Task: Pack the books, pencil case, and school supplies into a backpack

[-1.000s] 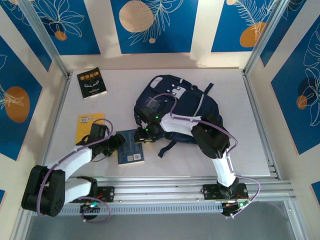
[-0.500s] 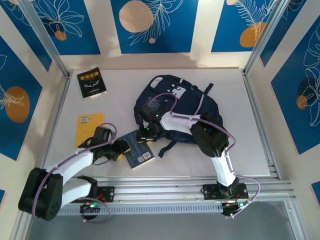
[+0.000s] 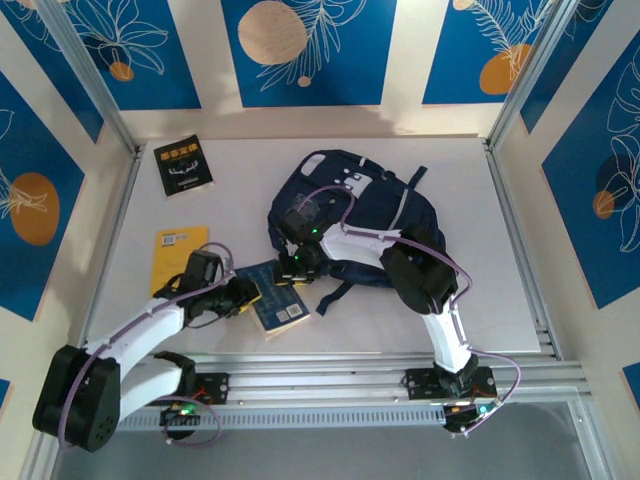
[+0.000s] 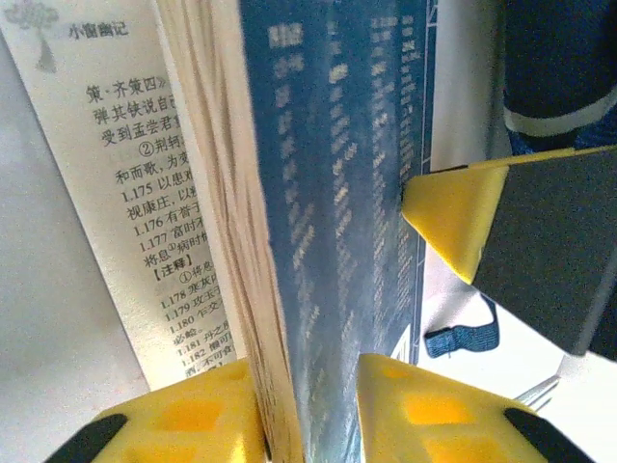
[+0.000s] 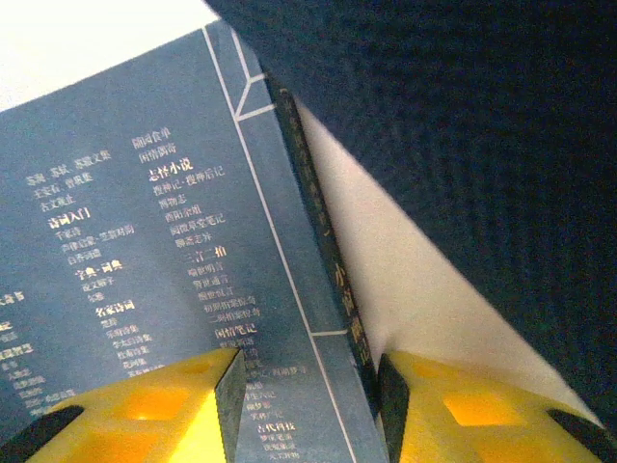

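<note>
Black book (image 3: 183,166) and yellow-orange book (image 3: 176,246) lie flat on the table, far left. Left gripper (image 3: 243,297) pinches the dark blue book (image 3: 283,308) by its page edge; the cover bears white print and one leaf is splayed away. Right gripper (image 3: 296,268) has its fingers parted over the book's spine corner. The navy backpack (image 3: 385,205) lies just beside.

Free to pass on bare surface (image 3: 490,270) right of backpack (image 3: 365,205), and at far left between black book (image 3: 183,166) and yellow book (image 3: 176,247). Open too along far edge behind backpack. Blocked near centre by blue book (image 3: 283,310) tilted up between left claw (image 3: 250,293) and right claw (image 3: 293,272), tight against backpack, with straps (image 3: 333,297) trailing alongside.
</note>
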Action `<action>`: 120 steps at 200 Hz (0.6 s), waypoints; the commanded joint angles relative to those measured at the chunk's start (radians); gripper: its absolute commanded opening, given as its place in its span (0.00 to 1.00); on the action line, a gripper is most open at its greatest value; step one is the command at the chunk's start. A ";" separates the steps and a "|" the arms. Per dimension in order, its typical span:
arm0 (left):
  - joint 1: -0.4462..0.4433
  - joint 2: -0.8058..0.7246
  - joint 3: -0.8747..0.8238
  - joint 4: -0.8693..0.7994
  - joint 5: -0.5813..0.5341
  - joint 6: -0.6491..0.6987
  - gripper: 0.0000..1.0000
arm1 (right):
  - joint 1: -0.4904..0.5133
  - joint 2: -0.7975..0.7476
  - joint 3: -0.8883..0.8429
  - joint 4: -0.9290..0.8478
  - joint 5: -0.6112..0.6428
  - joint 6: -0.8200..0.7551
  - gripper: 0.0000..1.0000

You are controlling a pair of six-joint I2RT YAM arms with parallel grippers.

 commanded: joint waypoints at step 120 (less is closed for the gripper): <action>0.015 -0.228 0.145 -0.188 -0.019 -0.127 0.00 | -0.033 -0.430 -0.144 -0.028 0.073 0.062 0.75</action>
